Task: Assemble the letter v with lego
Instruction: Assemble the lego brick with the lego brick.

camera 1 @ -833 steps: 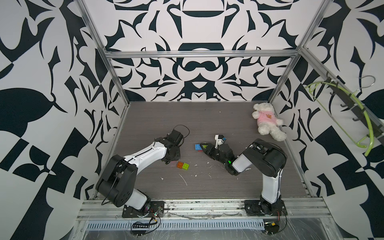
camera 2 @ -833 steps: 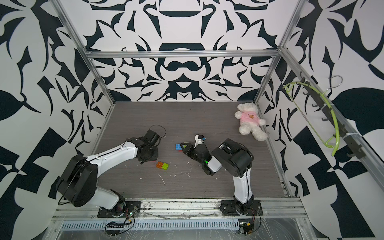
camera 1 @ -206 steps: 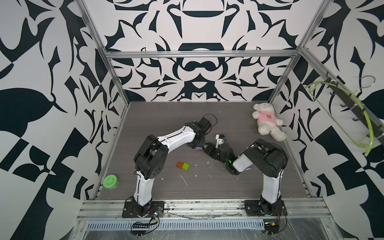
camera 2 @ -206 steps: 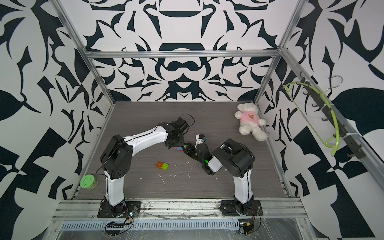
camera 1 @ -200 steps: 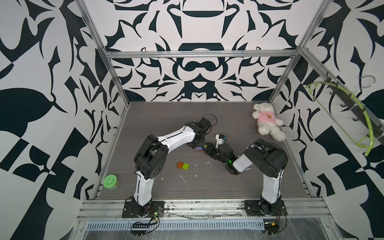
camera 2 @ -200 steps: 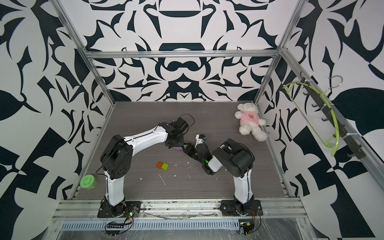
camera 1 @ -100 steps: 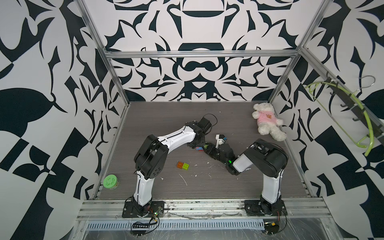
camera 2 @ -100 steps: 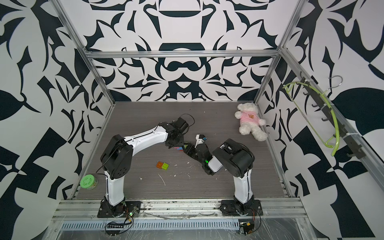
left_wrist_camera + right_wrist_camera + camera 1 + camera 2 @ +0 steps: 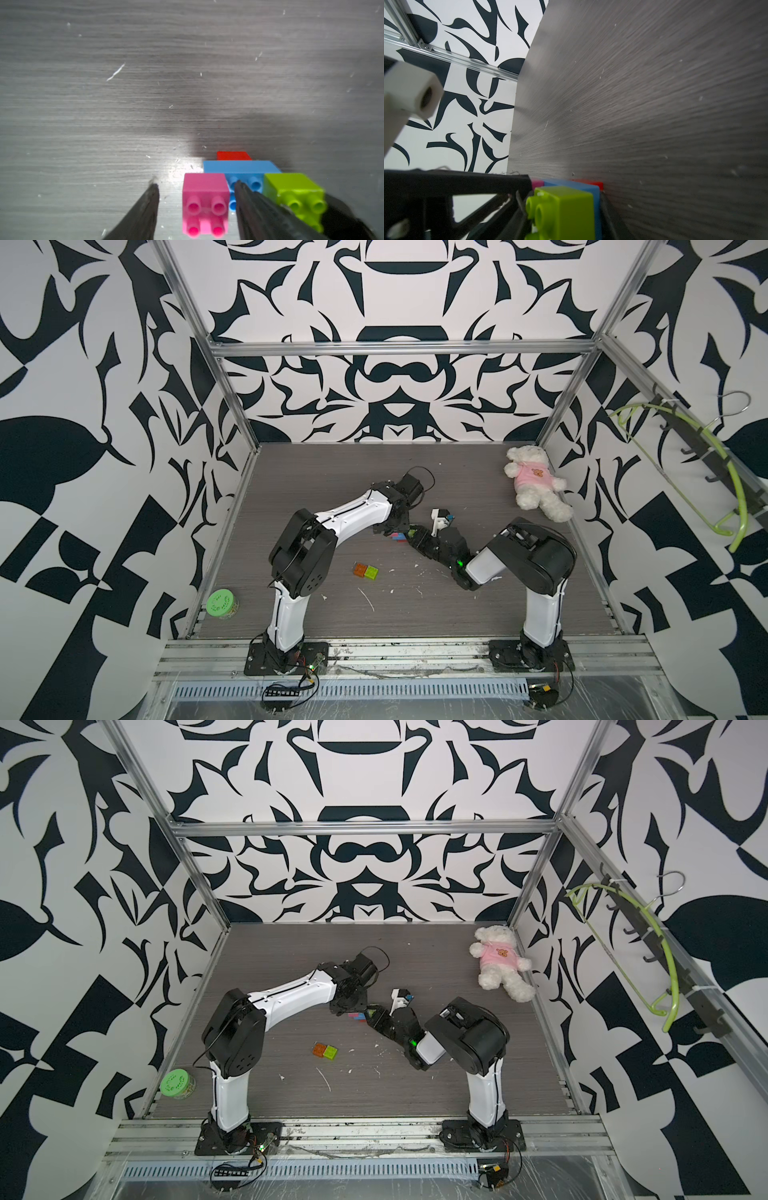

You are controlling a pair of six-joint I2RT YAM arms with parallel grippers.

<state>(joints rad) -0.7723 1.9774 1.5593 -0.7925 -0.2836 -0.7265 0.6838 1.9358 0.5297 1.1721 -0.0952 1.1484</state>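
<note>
Grey wood-grain tabletop (image 9: 478, 614), both top views: the partly built letter v (image 9: 398, 536), a cluster of four joined lego bricks, is lying on its side well apart from the white teddy bear in a pink shirt (image 9: 534, 485), on the bear's side toward the left arm and nearer the arm bases. The left gripper (image 9: 390, 529) and the right gripper (image 9: 416, 538) are flanking the cluster from opposite sides. A loose orange square studded plastic brick (image 9: 360, 569) and a loose lime green square studded plastic brick (image 9: 372, 572) are sitting edge to edge, farther from the bear than the cluster and apart from both grippers.

Left wrist view: the left gripper's fingers (image 9: 143, 214) are standing apart, straddling the pink square studded plastic brick (image 9: 205, 187), with neither finger visibly pressing it. Pink and a joined lime green square brick (image 9: 295, 187) are sitting on the long blue studded plastic brick (image 9: 241, 167). The red square studded plastic brick (image 9: 233, 155) is sitting on the blue brick's opposite face.

Right wrist view: the right gripper appears to be clamping the joined lime green square brick, with the blue one behind it and dark fingers flanking both.

Judged progress: four of six bricks are joined, about two thirds. The orange and loose lime green bricks are waiting to be fetched and pressed on, likely extending the two arms.
</note>
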